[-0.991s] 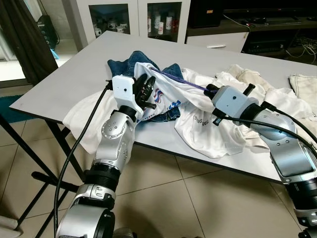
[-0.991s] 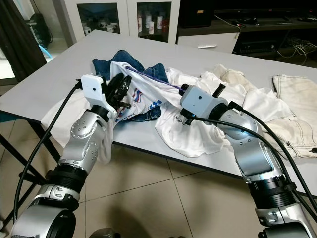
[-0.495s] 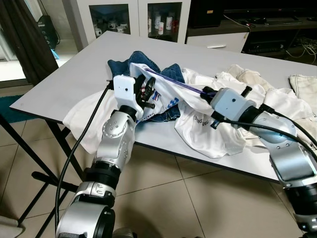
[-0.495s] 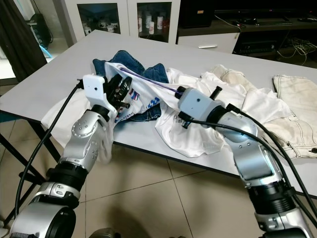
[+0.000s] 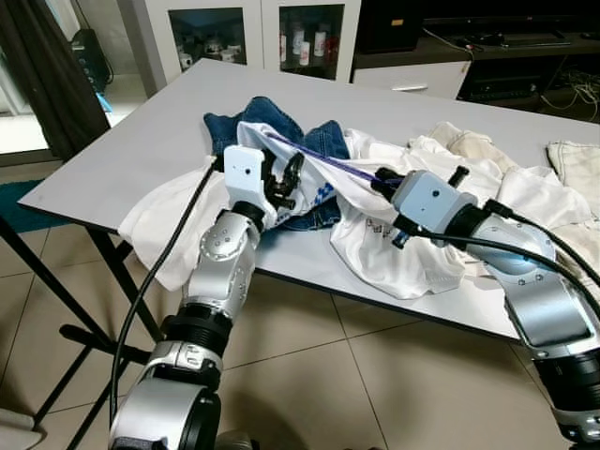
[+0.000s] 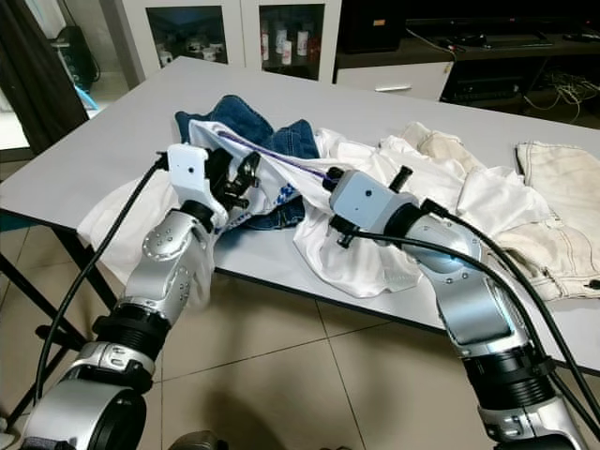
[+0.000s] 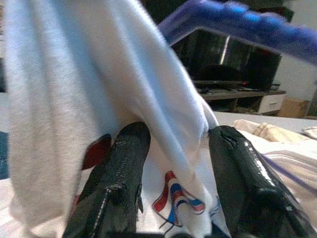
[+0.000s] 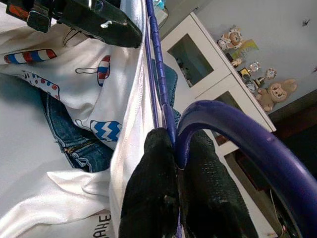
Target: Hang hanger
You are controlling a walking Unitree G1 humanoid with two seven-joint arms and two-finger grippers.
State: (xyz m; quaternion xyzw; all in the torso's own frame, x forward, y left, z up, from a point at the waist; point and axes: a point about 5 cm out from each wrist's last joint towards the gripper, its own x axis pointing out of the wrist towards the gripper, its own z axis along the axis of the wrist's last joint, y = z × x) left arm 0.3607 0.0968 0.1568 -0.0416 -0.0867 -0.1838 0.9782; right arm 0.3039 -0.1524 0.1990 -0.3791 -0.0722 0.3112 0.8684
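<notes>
Clamping purple hanger (image 8: 163,99): right fingers (image 8: 148,198); left fingers (image 7: 119,168) parted around white shirt (image 7: 74,99).

The 2 head views look forward and down from above the grey table (image 5: 141,122), taking in both arms, the heaped clothes and the cabinet (image 5: 253,28) behind. The left wrist view sits close behind its 2 black fingers (image 7: 119,178), facing white shirt cloth (image 7: 59,99) between and beyond them. The right wrist view looks along its 2 fingers (image 8: 153,188), with the purple hanger (image 8: 233,124) pressed between them; past their tips it shares the shirt and jeans (image 8: 79,144) with the head views.
</notes>
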